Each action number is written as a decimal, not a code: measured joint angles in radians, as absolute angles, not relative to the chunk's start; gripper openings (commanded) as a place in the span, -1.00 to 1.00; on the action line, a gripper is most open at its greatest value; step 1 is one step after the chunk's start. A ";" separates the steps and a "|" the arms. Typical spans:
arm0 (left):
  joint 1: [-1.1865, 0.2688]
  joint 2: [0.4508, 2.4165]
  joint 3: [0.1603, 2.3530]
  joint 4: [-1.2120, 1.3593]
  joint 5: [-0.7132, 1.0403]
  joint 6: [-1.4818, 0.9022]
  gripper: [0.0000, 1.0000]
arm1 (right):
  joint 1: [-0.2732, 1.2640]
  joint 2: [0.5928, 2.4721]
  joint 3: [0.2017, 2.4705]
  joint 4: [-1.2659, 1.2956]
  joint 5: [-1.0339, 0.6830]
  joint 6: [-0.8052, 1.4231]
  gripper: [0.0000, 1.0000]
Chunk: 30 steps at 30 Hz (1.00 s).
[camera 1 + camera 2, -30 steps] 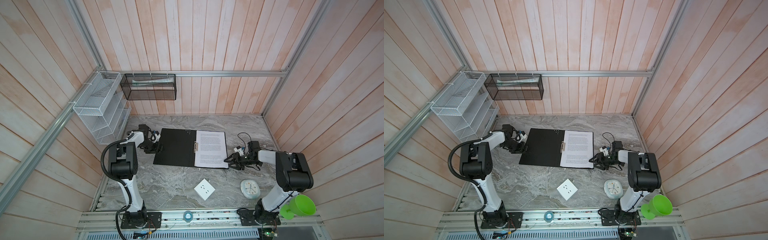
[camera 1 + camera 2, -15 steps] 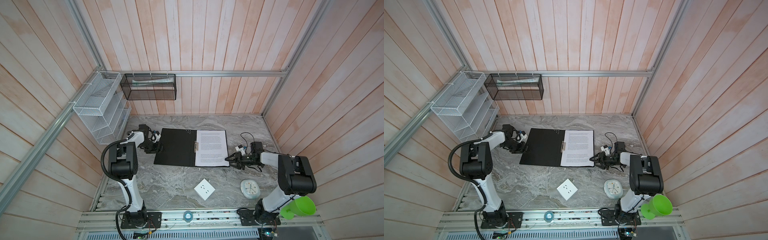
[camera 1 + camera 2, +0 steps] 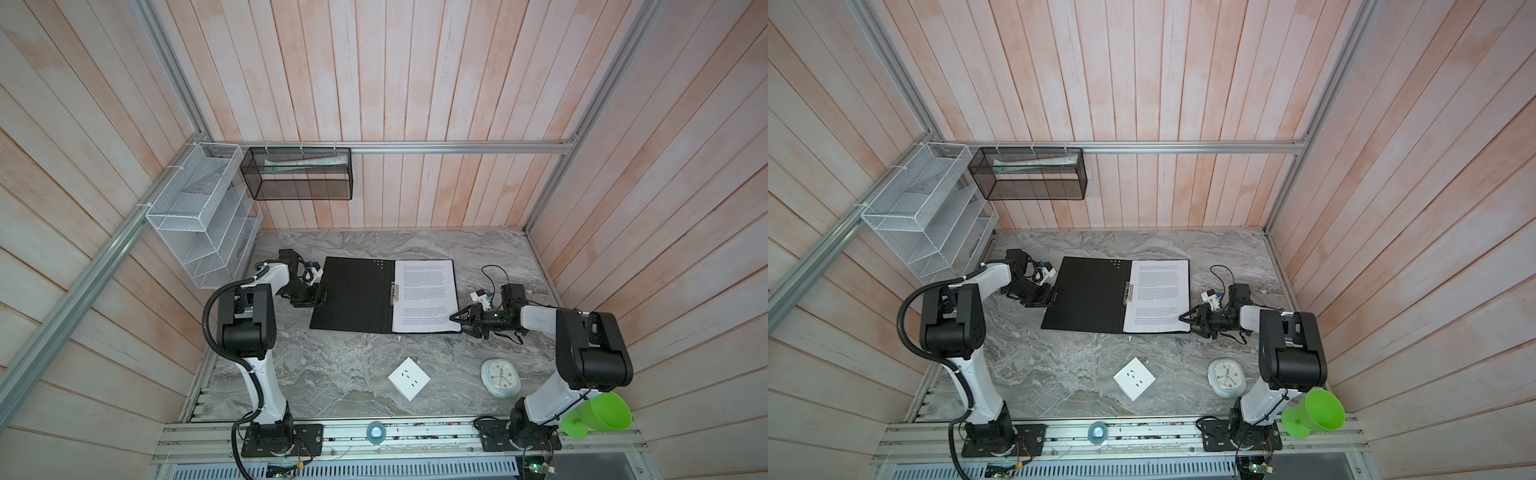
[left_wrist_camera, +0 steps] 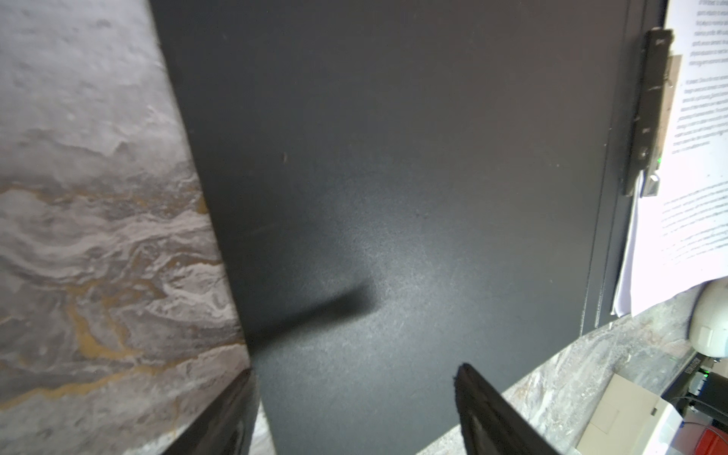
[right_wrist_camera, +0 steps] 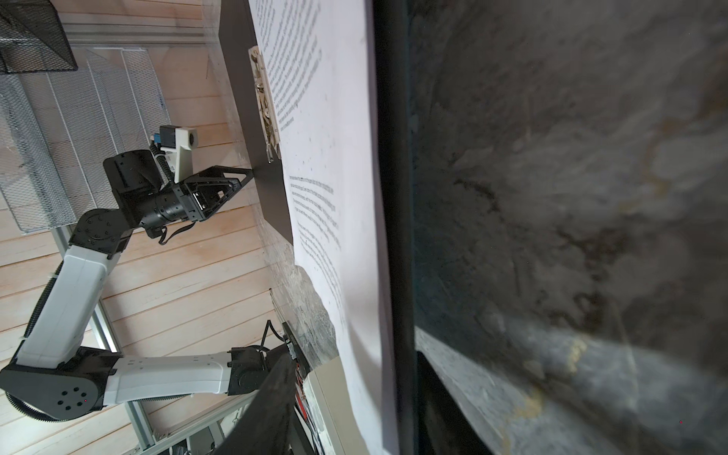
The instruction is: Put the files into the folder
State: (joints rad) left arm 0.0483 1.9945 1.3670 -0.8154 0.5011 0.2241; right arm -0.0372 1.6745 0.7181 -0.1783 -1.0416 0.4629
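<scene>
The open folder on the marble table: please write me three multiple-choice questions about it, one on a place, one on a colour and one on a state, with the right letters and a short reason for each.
1. On the thin flat open folder, where do the white printed paper sheets lie?
A. On its left half
B. On its right half
C. Under it, hidden

2. What colour is the folder's inside face?
A. Blue
B. Black
C. Green

3. How is the left gripper?
A. Shut on the sheets
B. Raised high above the folder
C. Open, at the folder's left edge

Right letters:
1 B: in both top views the sheets cover the half to the right of the metal clip.
2 B: the bare left half shows plain black.
3 C: the left wrist view shows its jaws standing apart at that edge.
</scene>
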 measured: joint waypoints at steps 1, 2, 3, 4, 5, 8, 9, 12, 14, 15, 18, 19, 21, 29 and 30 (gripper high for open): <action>0.048 1.995 1.367 -0.815 0.501 0.224 0.61 | -0.037 1.674 0.718 -0.171 -1.048 0.465 -0.09; 0.048 1.995 1.367 -0.815 0.501 0.224 0.61 | -0.037 1.674 0.718 -0.166 -1.053 0.467 -0.10; 0.048 1.995 1.367 -0.815 0.502 0.224 0.61 | -0.037 1.674 0.718 -0.160 -1.059 0.468 -0.10; 0.048 1.995 1.367 -0.815 0.502 0.224 0.61 | -0.037 1.674 0.718 -0.155 -1.064 0.469 -0.10; 0.048 1.995 1.367 -0.815 0.502 0.224 0.61 | -0.037 1.674 0.718 -0.151 -1.069 0.470 -0.09; 0.049 1.995 1.367 -0.816 0.505 0.224 0.61 | -0.036 1.675 0.718 -0.137 -1.082 0.471 -0.10; 0.049 1.995 1.367 -0.816 0.506 0.224 0.61 | -0.036 1.676 0.718 -0.132 -1.084 0.472 -0.11; 0.048 1.995 1.367 -0.822 0.519 0.224 0.61 | -0.031 1.689 0.721 -0.126 -1.090 0.471 -0.12; 0.047 1.995 1.367 -0.824 0.525 0.224 0.61 | -0.026 1.700 0.723 -0.125 -1.091 0.471 -0.13; 0.047 1.995 1.367 -0.826 0.530 0.224 0.61 | -0.023 1.707 0.725 -0.125 -1.091 0.471 -0.14; 0.045 1.997 1.366 -0.838 0.551 0.224 0.61 | -0.017 1.722 0.731 -0.124 -1.091 0.471 -0.16; 0.045 1.997 1.366 -0.841 0.556 0.224 0.61 | -0.016 1.724 0.733 -0.124 -1.091 0.471 -0.17; 0.044 1.997 1.366 -0.846 0.562 0.224 0.61 | -0.015 1.724 0.736 -0.123 -1.091 0.471 -0.20; 0.043 1.997 1.362 -0.851 0.572 0.226 0.61 | -0.015 1.724 0.741 -0.104 -1.097 0.485 -0.59; 0.044 1.997 1.362 -0.852 0.574 0.228 0.61 | -0.015 1.724 0.741 -0.099 -1.100 0.486 -0.68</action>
State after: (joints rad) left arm 0.0437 1.9972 1.3617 -0.8520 0.5735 0.2276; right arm -0.0154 1.7241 0.7406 -0.0990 -1.0996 0.4858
